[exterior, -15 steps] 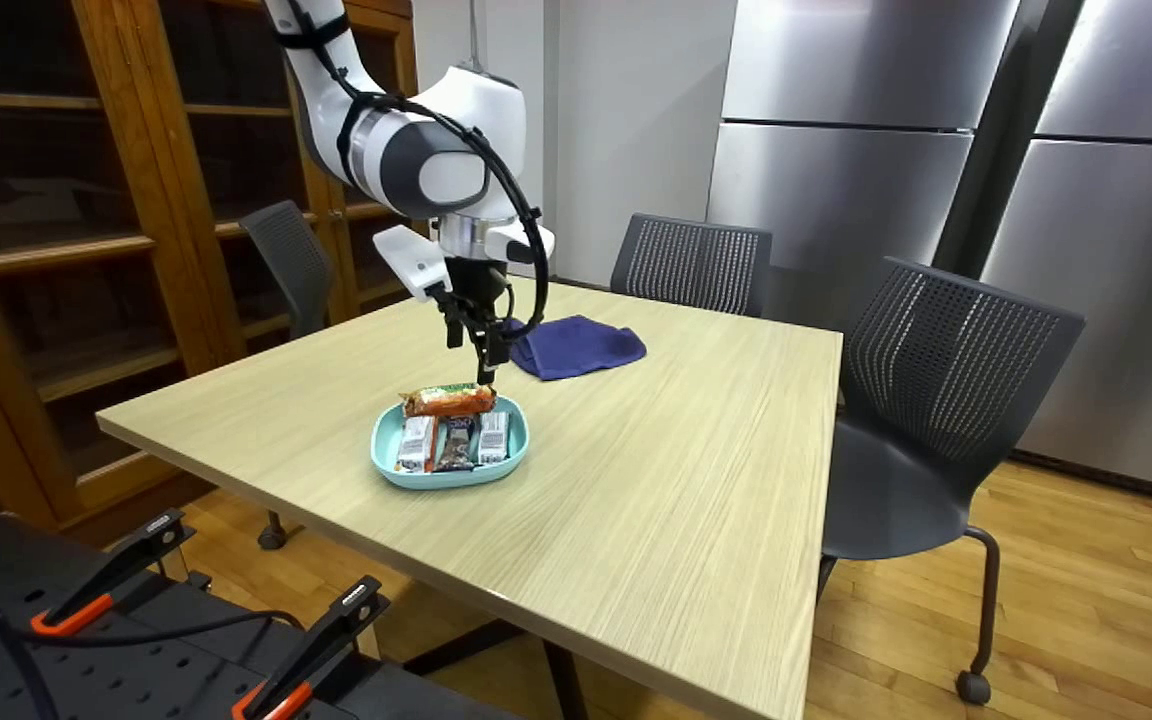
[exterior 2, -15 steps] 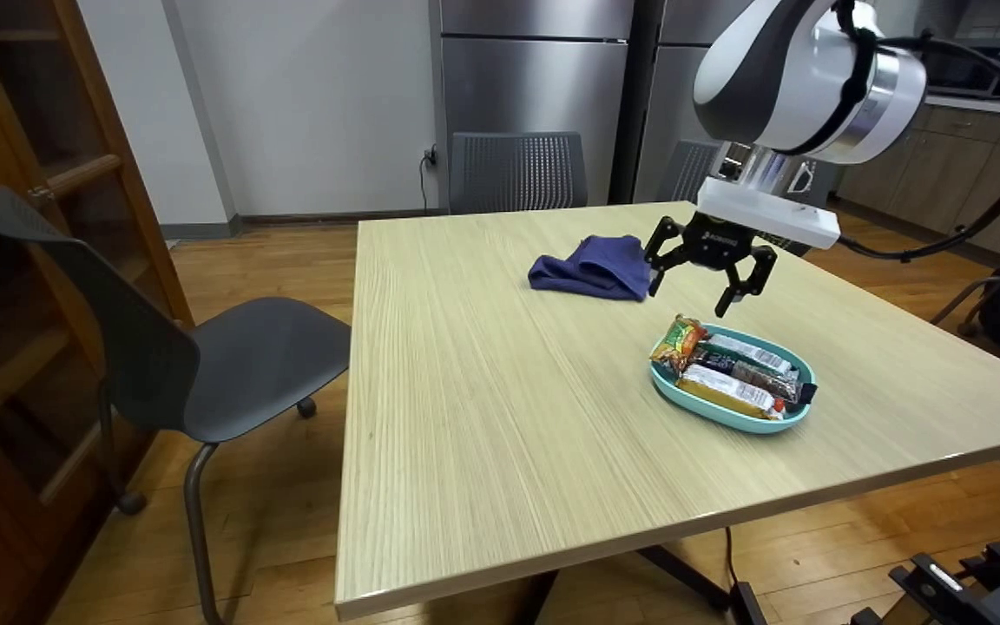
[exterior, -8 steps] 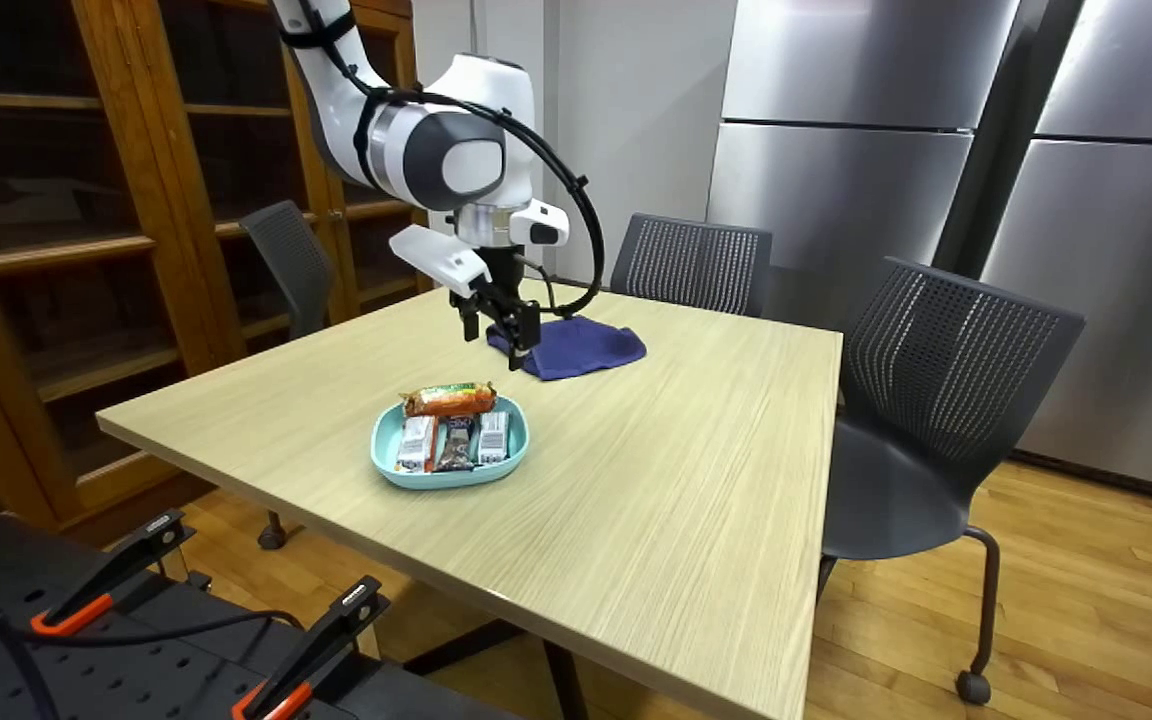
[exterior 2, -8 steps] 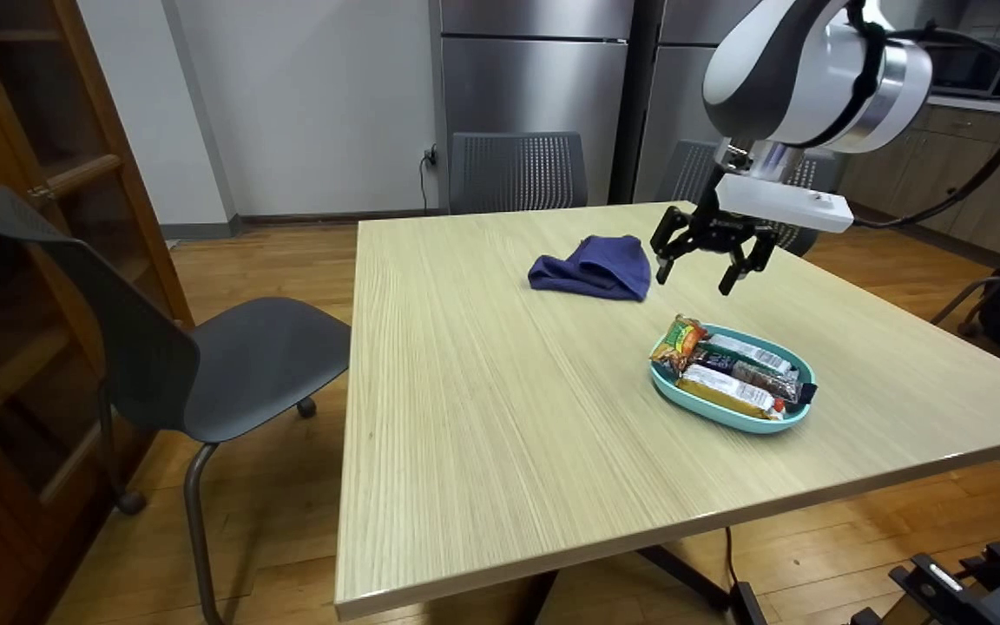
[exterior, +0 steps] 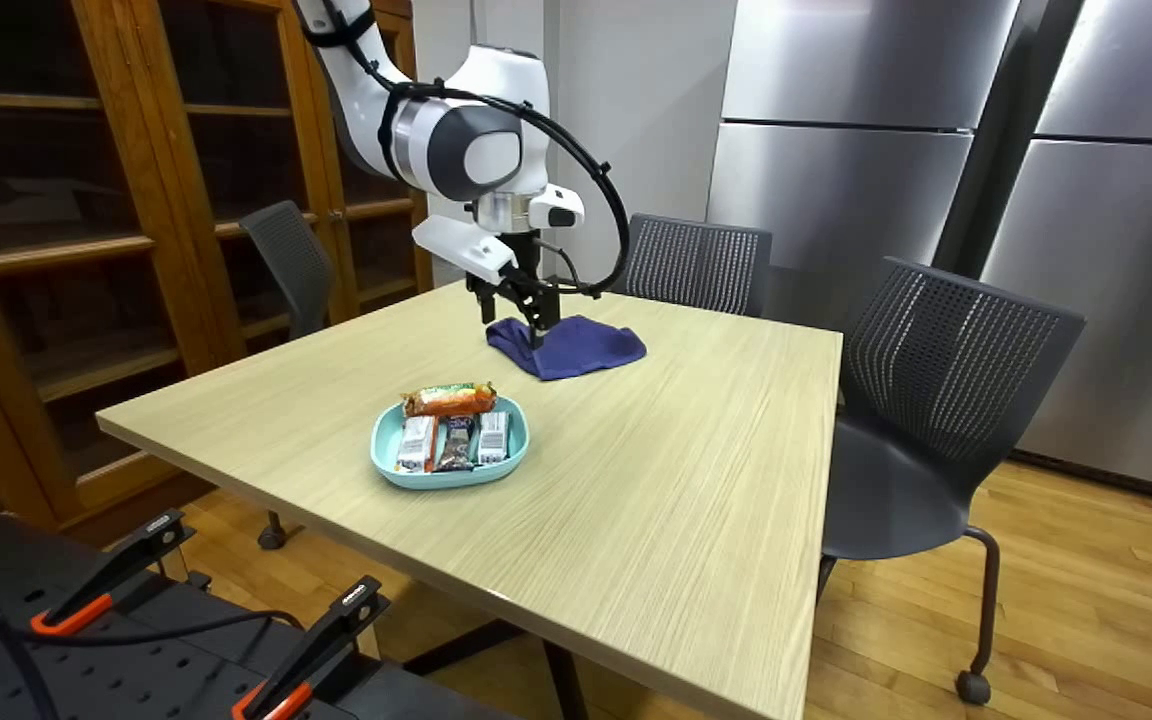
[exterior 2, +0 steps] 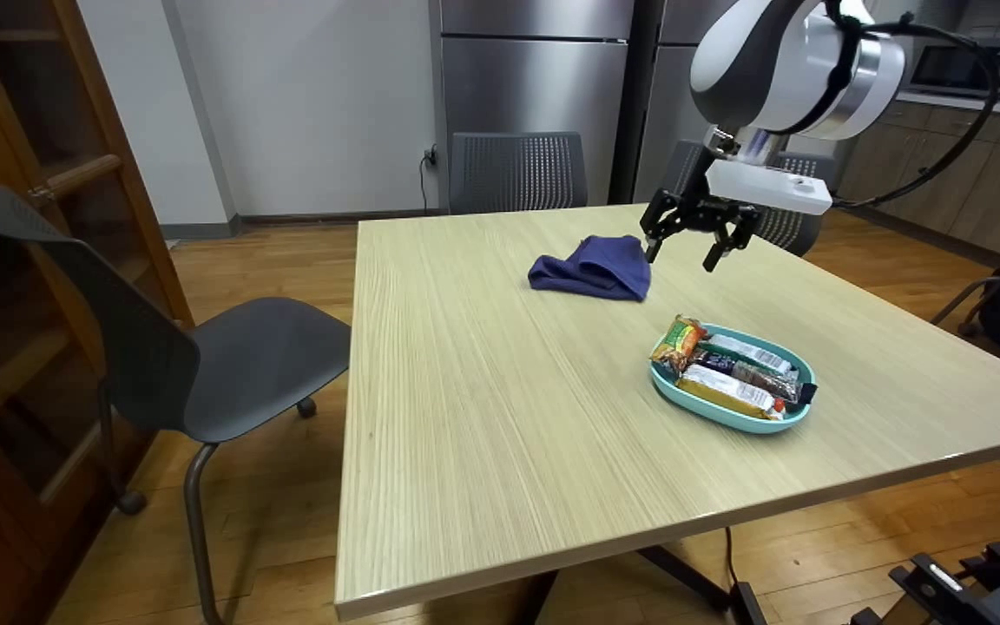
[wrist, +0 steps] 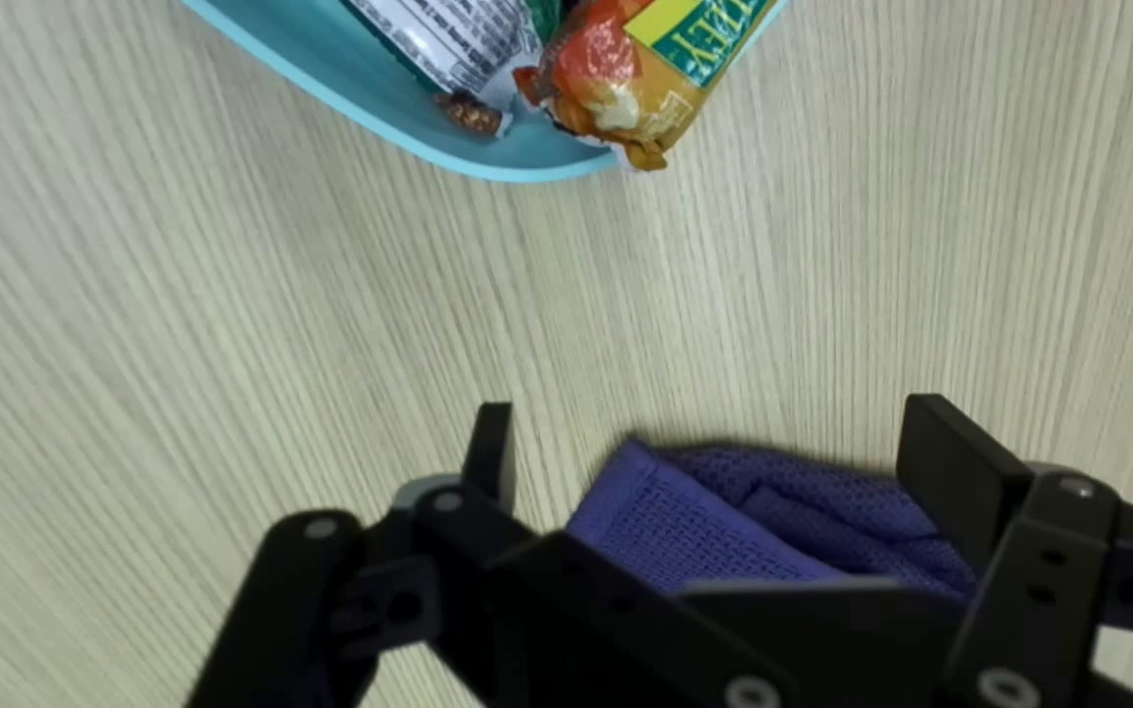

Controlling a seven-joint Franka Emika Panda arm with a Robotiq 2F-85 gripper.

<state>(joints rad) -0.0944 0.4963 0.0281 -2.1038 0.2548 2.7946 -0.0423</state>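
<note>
Apparently at approach stage: hovering near blue cloth (exterior 2: 600, 267) with claw (exterior 2: 680, 254) spread and empty, probably calling for alignment, then lowering.

A dark chair (exterior: 926, 420) stands before steel refrigerators (exterior: 841, 200).

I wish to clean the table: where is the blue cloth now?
In an exterior view, the blue cloth lies on the table, behind and right of the turquoise tray, near the open gripper.
</note>
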